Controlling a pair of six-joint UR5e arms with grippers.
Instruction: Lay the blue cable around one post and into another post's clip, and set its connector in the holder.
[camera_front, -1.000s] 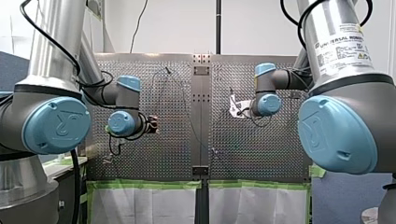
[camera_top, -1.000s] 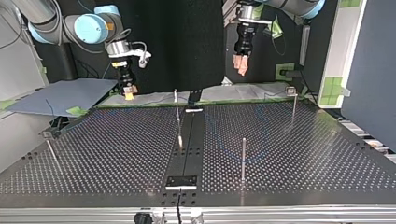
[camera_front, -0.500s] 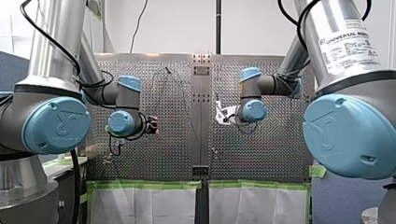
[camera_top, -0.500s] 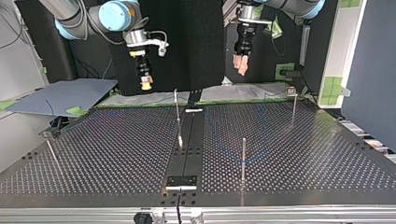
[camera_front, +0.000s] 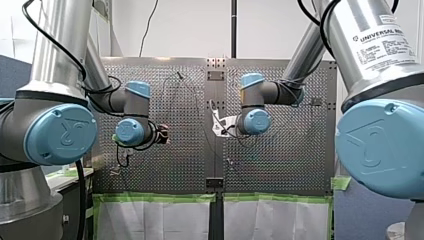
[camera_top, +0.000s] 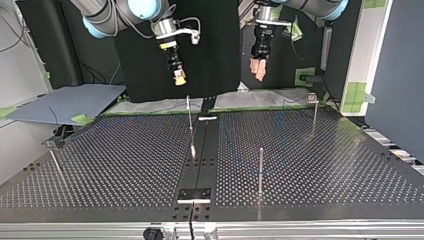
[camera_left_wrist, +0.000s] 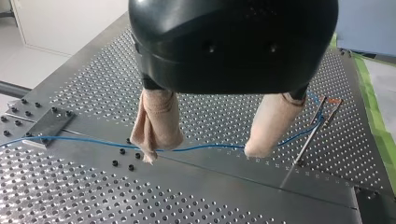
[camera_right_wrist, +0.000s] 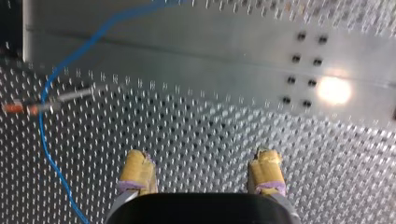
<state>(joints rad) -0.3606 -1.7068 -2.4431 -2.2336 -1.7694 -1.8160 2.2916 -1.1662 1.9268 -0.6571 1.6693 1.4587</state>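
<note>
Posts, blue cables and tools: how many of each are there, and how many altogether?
Posts: 4
Blue cable: 1
Tools: 2, my left tool and my right tool
Total: 7

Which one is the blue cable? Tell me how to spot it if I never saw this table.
Look at the big holey metal table and find the smooth strip through its middle. Near that strip, under my left end effector, lies the blue cable. It is the only thin, bendy blue line, while the posts nearby are stiff, grey and straight.
</note>
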